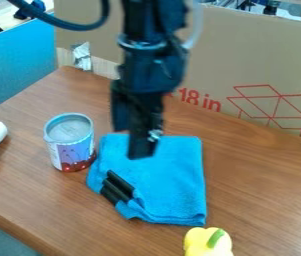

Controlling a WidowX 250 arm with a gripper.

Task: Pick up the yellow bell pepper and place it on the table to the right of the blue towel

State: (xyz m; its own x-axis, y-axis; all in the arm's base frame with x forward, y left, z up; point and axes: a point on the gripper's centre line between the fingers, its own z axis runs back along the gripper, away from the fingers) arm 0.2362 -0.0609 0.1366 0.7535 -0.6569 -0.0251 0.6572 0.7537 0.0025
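Cloth [173, 182], blue and folded, lies just right of the can [70, 142]; probably light and floppy, best pinched along its right edge. The gripper [141, 149] is not clenched.

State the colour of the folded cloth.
The cloth is bright blue, shown best in the camera view.
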